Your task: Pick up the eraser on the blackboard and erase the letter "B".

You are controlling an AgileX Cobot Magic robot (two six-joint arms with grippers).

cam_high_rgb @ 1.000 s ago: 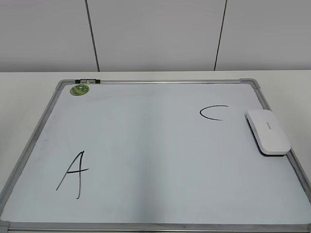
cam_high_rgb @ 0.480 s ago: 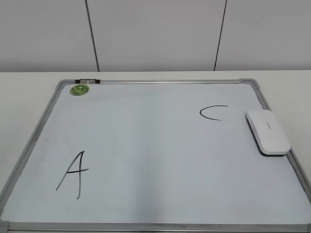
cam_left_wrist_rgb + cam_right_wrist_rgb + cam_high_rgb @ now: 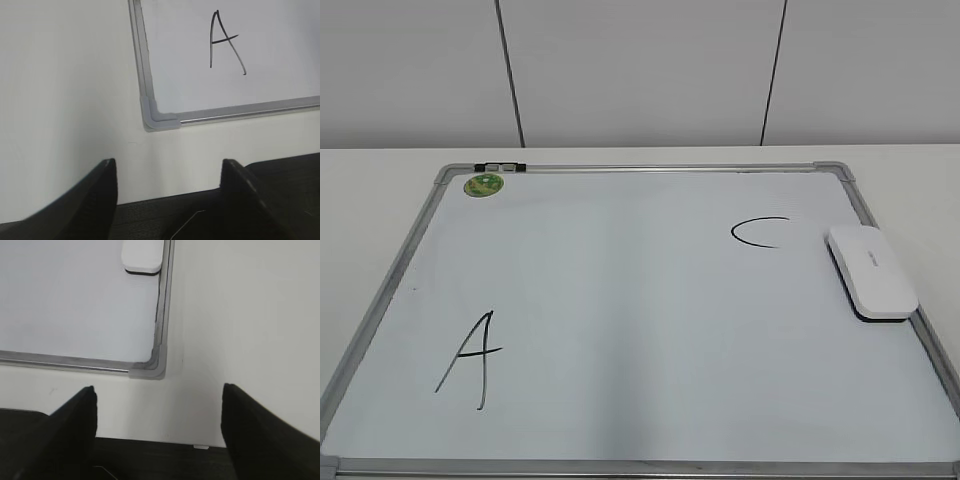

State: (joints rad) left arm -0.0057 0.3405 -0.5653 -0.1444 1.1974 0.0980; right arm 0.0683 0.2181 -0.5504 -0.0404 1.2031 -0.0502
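Observation:
The blackboard point(image 3: 640, 320) is a white dry-erase board with a silver frame, lying flat on the table. The white eraser point(image 3: 871, 271) rests on its right side, next to the frame; its near end shows in the right wrist view point(image 3: 142, 257). A black "A" point(image 3: 470, 358) is at the board's near left, also in the left wrist view point(image 3: 225, 42), and a "C" point(image 3: 758, 232) is at the far right. No letter "B" shows on the board. My left gripper point(image 3: 167, 167) is open and empty off the near left corner. My right gripper point(image 3: 159, 392) is open and empty off the near right corner.
A round green magnet point(image 3: 484, 184) sits at the board's far left corner, with a small black-and-white clip point(image 3: 500, 166) on the frame beside it. Grey corner caps point(image 3: 156, 116) point(image 3: 150, 369) mark the near corners. A white wall stands behind the table.

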